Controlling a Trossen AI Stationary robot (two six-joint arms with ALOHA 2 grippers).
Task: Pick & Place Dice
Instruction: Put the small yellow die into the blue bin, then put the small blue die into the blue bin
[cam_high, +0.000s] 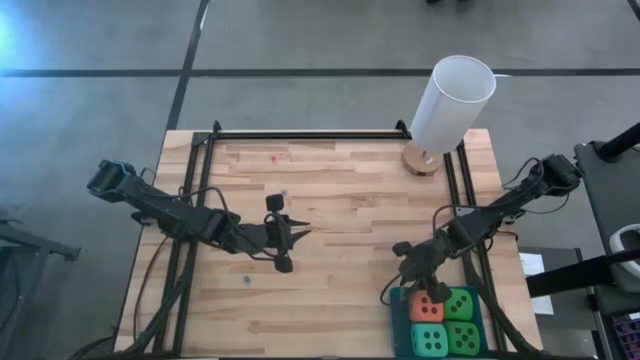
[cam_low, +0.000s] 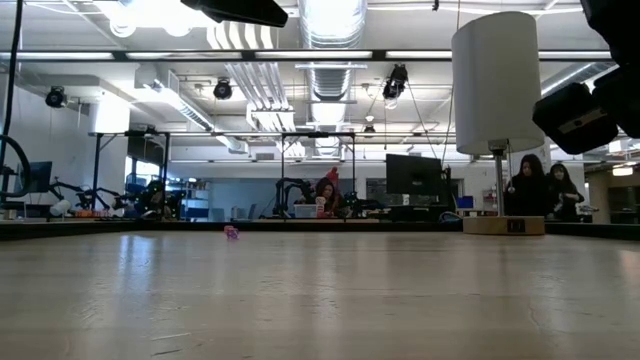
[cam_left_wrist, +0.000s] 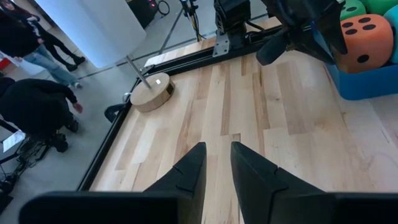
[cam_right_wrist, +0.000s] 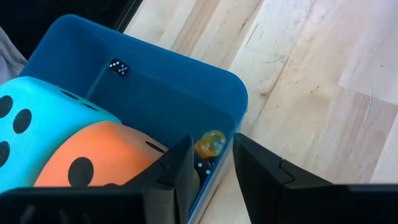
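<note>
The bin (cam_high: 403, 330) sits at the desk's (cam_high: 330, 190) 5 o'clock corner, holding all four big dice: orange-red (cam_high: 427, 307), turquoise (cam_high: 430, 339) and two green (cam_high: 461, 303) (cam_high: 463, 338); the right gripper (cam_right_wrist: 213, 138) hangs over the bin's 10 o'clock corner, jaws slightly parted and released, a tiny amber die (cam_right_wrist: 210, 144) showing in the gap above the bin floor (not clamped, as far as the wrist view shows); a tiny black die (cam_right_wrist: 118, 67) lies farther in, against the bin wall; the left gripper (cam_left_wrist: 217, 146) waits over mid-desk, released and empty; at 1 o'clock stands a white lamp (cam_high: 452, 100); people (cam_low: 538, 185) sit beyond.
</note>
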